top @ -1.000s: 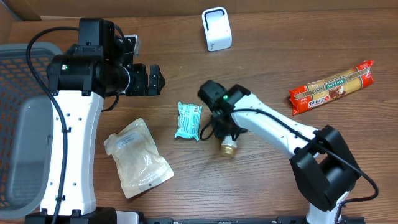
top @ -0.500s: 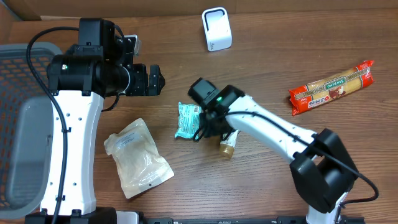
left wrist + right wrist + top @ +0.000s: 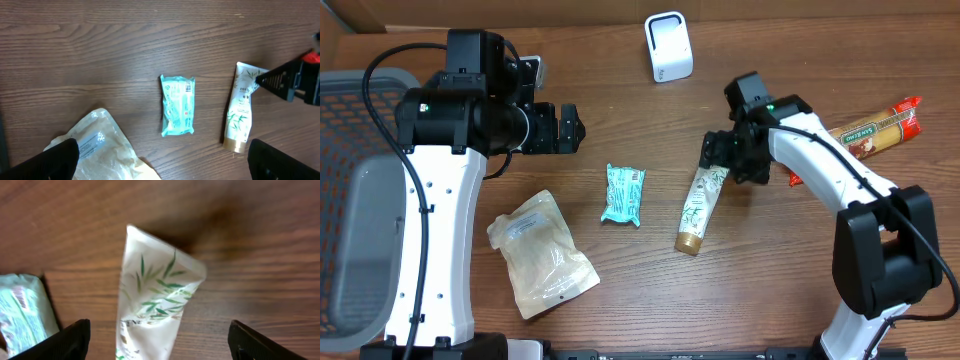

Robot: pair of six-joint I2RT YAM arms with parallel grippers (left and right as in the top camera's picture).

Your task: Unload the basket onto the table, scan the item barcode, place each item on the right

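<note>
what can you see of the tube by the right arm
The tube looks like white plastic printed with green leaves, with a gold cap at one end and a flat crimped seal at the other. It lies flat on the wooden table, cap toward the robot, seal slanting away to the right. The open right fingers straddle the sealed end without gripping it.

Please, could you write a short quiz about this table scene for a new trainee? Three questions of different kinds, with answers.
1. True or false: the teal packet lies between the clear pouch and the tube.
2. Which item is nearest the right end effector? A teal packet, B tube, C clear pouch.
3. How many packaged items lie on the table?
Key: 1 true; 2 B; 3 four, counting the pasta pack.
</note>
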